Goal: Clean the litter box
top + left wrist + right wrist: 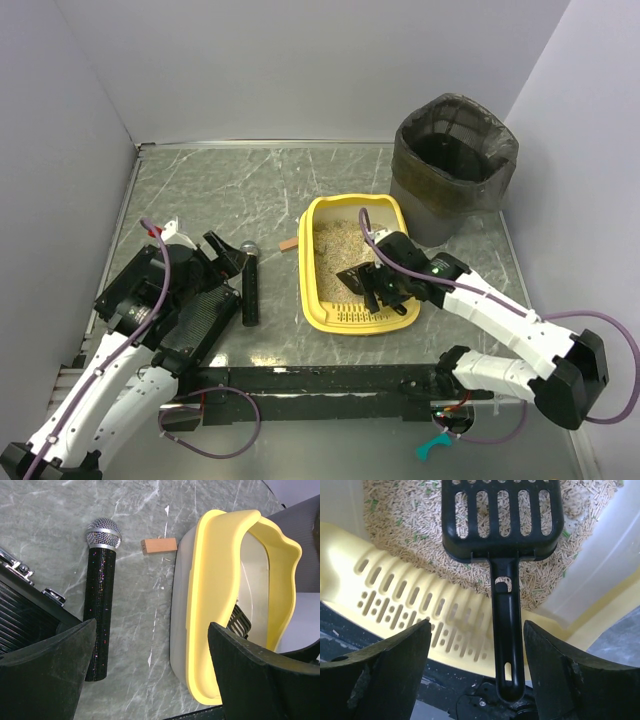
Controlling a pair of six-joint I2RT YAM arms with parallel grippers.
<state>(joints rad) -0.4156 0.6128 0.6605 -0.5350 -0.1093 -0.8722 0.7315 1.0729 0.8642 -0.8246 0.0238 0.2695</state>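
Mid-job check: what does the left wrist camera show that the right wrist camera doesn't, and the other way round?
Left wrist only: a black microphone lying on the table, a small wooden block beyond it, and the latched edge of a black case. Right wrist only: the beige litter, the slotted grille, and the right gripper, open, straddling the scoop handle without touching it. Both: the yellow litter box and the scoop, which the left wrist catches only as a slotted sliver.
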